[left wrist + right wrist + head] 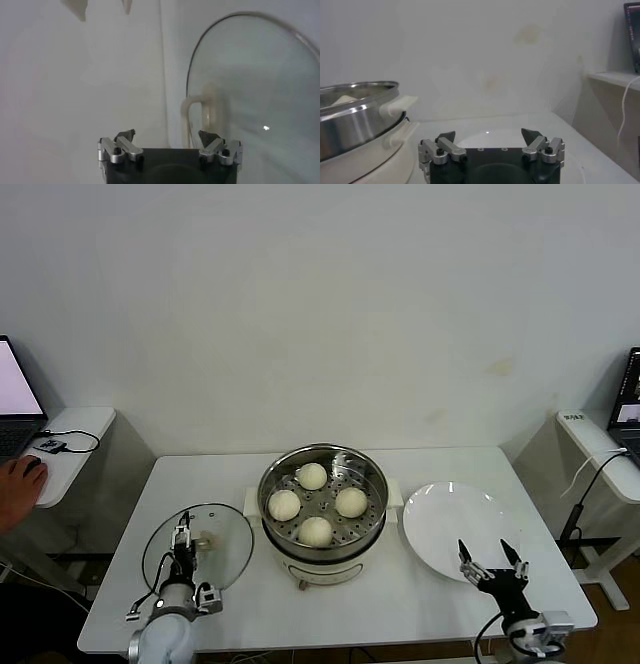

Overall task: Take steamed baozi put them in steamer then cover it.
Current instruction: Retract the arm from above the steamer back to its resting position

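Observation:
The steamer (322, 546) stands mid-table, uncovered, with four baozi on its perforated tray: at the back (312, 476), left (284, 504), right (350, 502) and front (315, 531). The glass cover (225, 559) lies flat on the table to the steamer's left. My left gripper (183, 536) is open just above the cover, beside its cream handle (205, 541). In the left wrist view the handle (200, 112) is just ahead of the open left gripper (167, 134), toward one finger. My right gripper (484, 549) is open and empty over the near edge of the white plate (450, 519).
The right wrist view shows the steamer's steel wall (355, 117), its cream side handle (400, 105) and the plate (495, 136) under the right gripper (489, 134). Side tables with laptops flank the table; a person's hand (18, 484) rests on the left one.

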